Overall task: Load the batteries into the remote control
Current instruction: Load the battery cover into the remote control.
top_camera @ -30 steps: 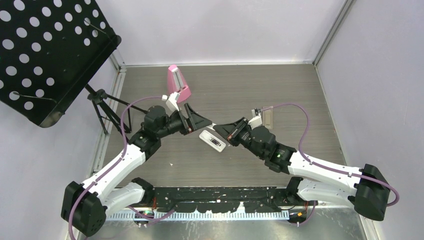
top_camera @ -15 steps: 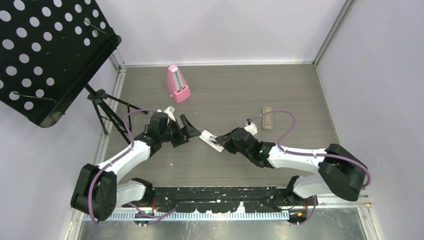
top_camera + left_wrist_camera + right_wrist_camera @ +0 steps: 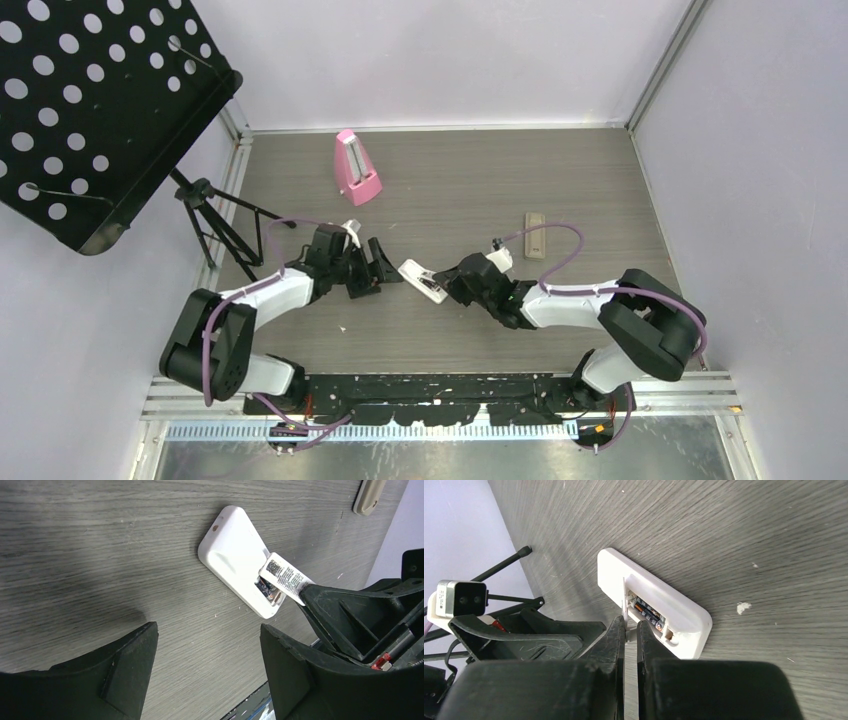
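Two hands flank the white remote control on the bench. At left, the left hand stands apart and empty. The remote's long axis runs far-left to near-right. The batteries lie exposed at its near-right end, where the right hand is clamped on the labelled cover.

Grey wood-grain table; white remote control, its white battery cover printed in black, and inside it a dark battery with an orange band. Pink metronome at eleven o'clock from the remote, beige bar at two o'clock, black hole-dotted music stand at ten.
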{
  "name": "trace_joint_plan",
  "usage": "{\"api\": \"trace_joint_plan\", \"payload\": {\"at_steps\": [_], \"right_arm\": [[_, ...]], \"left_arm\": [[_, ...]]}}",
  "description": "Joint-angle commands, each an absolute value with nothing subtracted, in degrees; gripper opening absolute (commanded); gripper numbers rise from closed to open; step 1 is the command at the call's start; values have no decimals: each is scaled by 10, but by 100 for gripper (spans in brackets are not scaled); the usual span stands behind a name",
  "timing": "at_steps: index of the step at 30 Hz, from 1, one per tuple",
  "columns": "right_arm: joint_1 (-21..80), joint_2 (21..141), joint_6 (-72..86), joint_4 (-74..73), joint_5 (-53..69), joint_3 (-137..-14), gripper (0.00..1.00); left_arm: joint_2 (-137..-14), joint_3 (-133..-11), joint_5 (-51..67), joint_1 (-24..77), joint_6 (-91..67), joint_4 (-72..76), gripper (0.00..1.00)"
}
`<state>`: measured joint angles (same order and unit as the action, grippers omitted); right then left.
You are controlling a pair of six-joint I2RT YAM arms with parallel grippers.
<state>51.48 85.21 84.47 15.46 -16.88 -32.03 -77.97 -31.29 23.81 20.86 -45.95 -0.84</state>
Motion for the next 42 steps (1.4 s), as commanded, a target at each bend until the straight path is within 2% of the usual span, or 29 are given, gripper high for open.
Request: {"api": "trace_joint_plan", "payload": {"at_steps": [1, 26, 37, 42], "right_arm": [[509, 859, 851, 209, -172, -320, 1], [504, 888, 883, 252, -132, -289, 1], [491, 866, 853, 240, -89, -275, 0], [479, 859, 842, 254, -66, -275, 1]], "left_arm": [[-787, -335, 259, 205, -440, 24, 76], [-848, -362, 209, 205, -424, 57, 71], [-895, -377, 221, 205, -395, 71, 53], [-911, -381, 224, 205, -391, 71, 51]]}}
